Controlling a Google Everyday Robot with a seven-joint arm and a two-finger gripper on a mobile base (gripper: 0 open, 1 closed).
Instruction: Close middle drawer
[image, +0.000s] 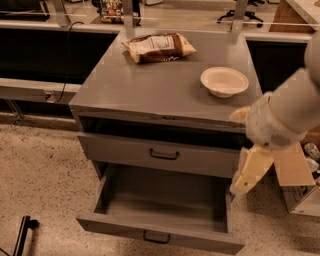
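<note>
Speckled stone floor (40, 170) lay beneath the grey metal cabinet (165, 85). The middle drawer (165, 200), a deep rectangular tray, stood pulled out. The smooth cream gripper (247, 177) hung near its right side; it was wide open.

White rounded arm (292, 112), cream tapered pincer (246, 179) low at right

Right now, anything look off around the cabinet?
Middle drawer is pulled far out, tray empty; the drawer above sits pushed in. Gripper hangs over the open drawer's right side, away from its handle. Nothing spilled.
</note>
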